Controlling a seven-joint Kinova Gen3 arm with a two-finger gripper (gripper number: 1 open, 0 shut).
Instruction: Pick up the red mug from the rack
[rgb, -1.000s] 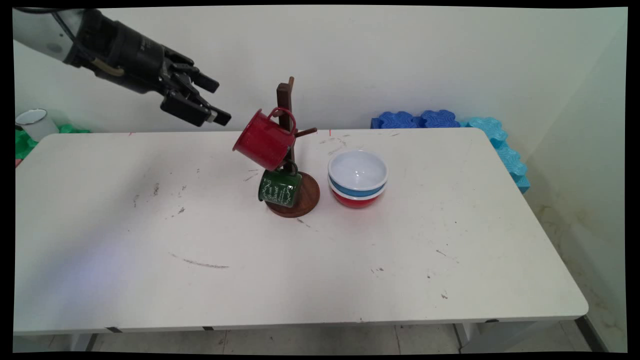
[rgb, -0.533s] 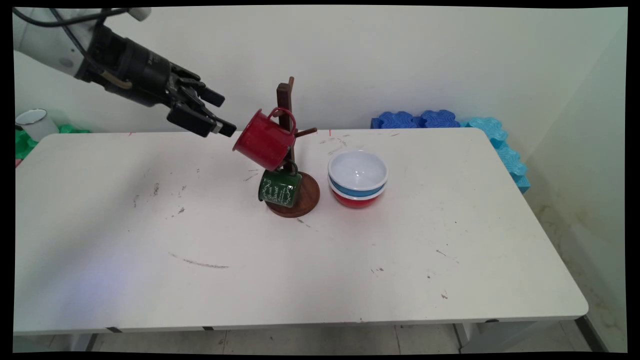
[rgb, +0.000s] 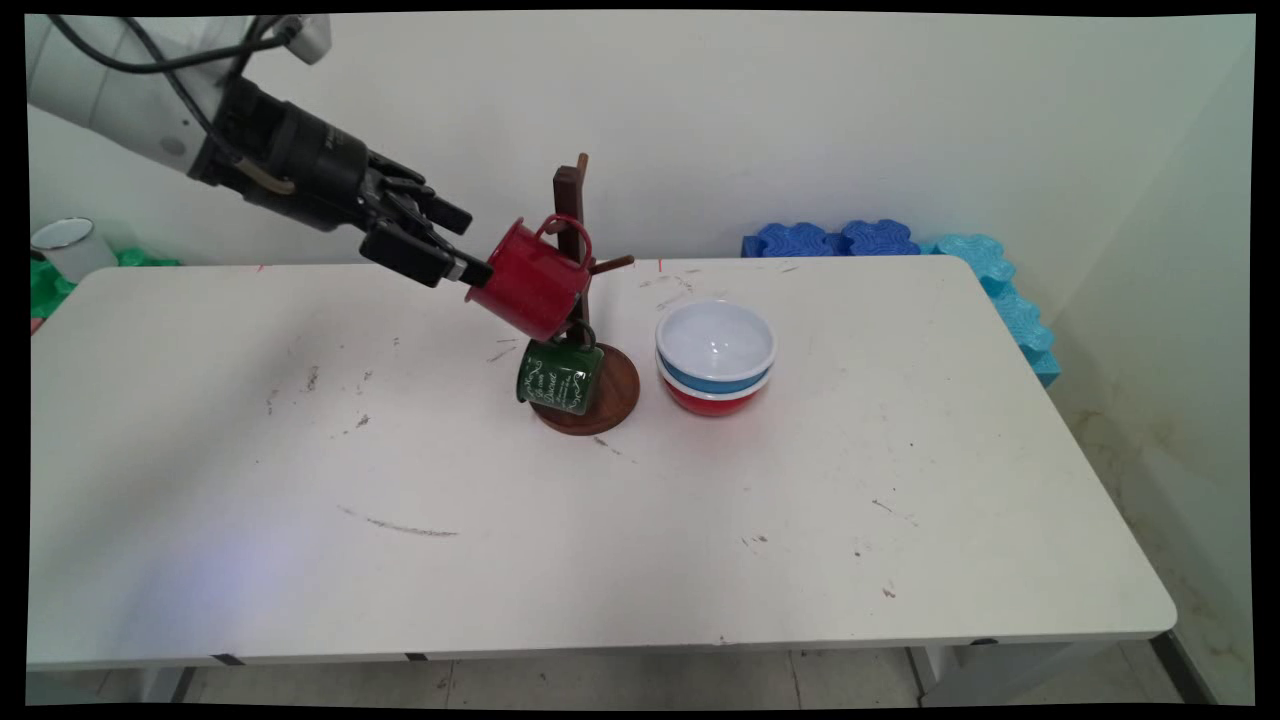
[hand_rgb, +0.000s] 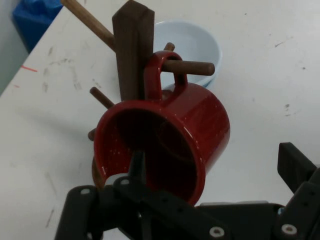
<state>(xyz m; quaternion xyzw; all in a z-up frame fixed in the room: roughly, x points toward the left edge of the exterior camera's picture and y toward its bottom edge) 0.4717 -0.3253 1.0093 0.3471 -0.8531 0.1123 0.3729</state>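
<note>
- We see the black two-finger gripper (rgb: 465, 243) spread open at the tilted red enamel mug (rgb: 528, 278), one finger (hand_rgb: 136, 167) at its mouth; a nudge could unhook it.
- Beyond, the dark wooden mug stand (rgb: 578, 262) might tip toward the stacked bowls (rgb: 715, 355).

Main view high, facing wall; hand view close along gripper (hand_rgb: 210, 200); both share red mug (rgb: 530, 278).
</note>
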